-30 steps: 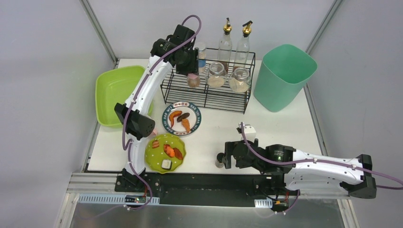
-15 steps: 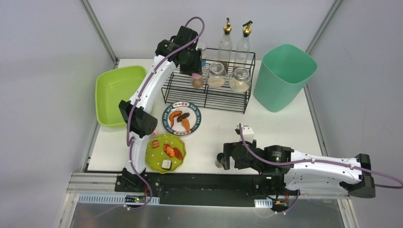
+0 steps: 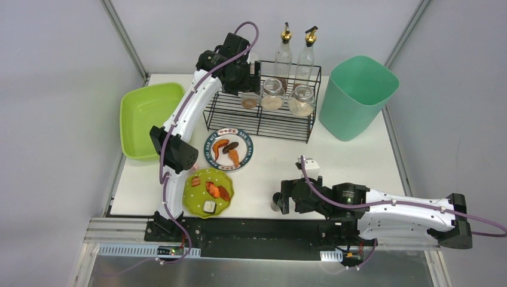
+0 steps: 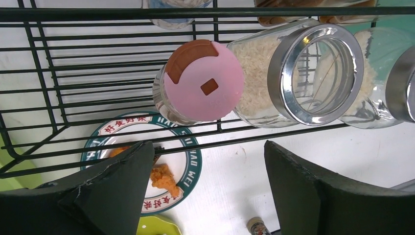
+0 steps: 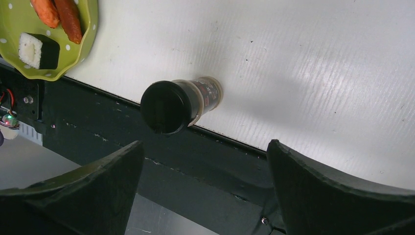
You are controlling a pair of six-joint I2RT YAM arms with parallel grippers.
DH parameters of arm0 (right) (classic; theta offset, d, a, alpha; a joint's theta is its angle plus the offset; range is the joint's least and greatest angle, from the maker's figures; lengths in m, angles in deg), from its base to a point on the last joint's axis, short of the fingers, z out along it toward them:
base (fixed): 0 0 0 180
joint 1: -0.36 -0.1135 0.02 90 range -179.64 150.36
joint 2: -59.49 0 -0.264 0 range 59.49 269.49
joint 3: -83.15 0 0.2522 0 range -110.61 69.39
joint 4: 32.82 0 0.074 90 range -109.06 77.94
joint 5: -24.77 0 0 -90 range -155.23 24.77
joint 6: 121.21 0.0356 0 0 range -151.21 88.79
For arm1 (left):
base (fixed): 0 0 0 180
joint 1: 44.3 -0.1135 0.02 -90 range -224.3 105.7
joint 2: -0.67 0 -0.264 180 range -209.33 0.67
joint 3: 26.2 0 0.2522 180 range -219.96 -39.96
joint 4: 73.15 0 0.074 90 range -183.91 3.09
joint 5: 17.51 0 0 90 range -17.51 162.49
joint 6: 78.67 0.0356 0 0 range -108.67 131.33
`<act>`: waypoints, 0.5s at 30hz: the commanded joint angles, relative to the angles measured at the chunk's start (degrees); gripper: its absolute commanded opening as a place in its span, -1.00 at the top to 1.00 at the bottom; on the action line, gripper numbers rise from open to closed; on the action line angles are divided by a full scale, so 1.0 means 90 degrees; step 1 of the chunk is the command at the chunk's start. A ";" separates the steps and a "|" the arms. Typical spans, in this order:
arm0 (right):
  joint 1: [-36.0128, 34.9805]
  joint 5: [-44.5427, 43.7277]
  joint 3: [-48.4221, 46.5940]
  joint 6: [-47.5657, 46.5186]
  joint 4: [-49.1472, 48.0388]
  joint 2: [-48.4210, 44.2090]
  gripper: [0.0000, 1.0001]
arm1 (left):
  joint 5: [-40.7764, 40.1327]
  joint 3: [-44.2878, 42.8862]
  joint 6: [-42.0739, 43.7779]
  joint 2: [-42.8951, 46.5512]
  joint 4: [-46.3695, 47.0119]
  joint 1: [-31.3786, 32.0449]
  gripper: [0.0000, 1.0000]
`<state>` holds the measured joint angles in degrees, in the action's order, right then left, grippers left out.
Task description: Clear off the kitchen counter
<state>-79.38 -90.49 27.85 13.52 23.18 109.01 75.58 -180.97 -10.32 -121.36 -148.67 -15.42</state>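
Note:
The white kitchen counter (image 3: 359,155) holds dishes and a black wire rack (image 3: 263,122). My left gripper (image 3: 244,81) is open and empty above the rack. A pink-lidded jar (image 4: 203,81) stands in the rack just beyond its fingers, next to a glass jar of rice (image 4: 293,73). My right gripper (image 3: 286,195) is open and empty. It hovers low by the counter's front edge, just right of a small black-capped bottle (image 5: 178,105). That bottle also shows in the top view (image 3: 276,202), standing upright at the front rail.
A lime-green tub (image 3: 146,116) sits at the left and a teal bin (image 3: 357,95) at the back right. Two oil bottles (image 3: 283,51) and two glass jars (image 3: 272,94) of rice stand in the rack. A round plate of food (image 3: 229,149) and a green dotted plate (image 3: 206,192) lie near the left arm.
My left gripper moved right along the rack, and the pink-lidded jar shifted right with it toward the glass jars. The right arm barely moved.

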 commanded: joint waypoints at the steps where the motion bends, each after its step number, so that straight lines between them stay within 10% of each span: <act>1: -0.0031 -0.0128 -0.0249 -0.0033 0.0000 -0.0068 -0.99 | 0.0255 0.0002 0.0168 0.0498 0.0083 0.0046 -0.73; 15: -0.0036 -0.0695 -0.0853 -0.0123 0.0789 -0.0344 -0.99 | -0.0139 0.1531 0.0339 0.2005 0.0078 0.0928 -0.75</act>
<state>-79.41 -92.89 23.94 12.87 26.07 107.81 76.28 -171.38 -9.25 -109.39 -148.30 -10.81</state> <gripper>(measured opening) 0.993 0.872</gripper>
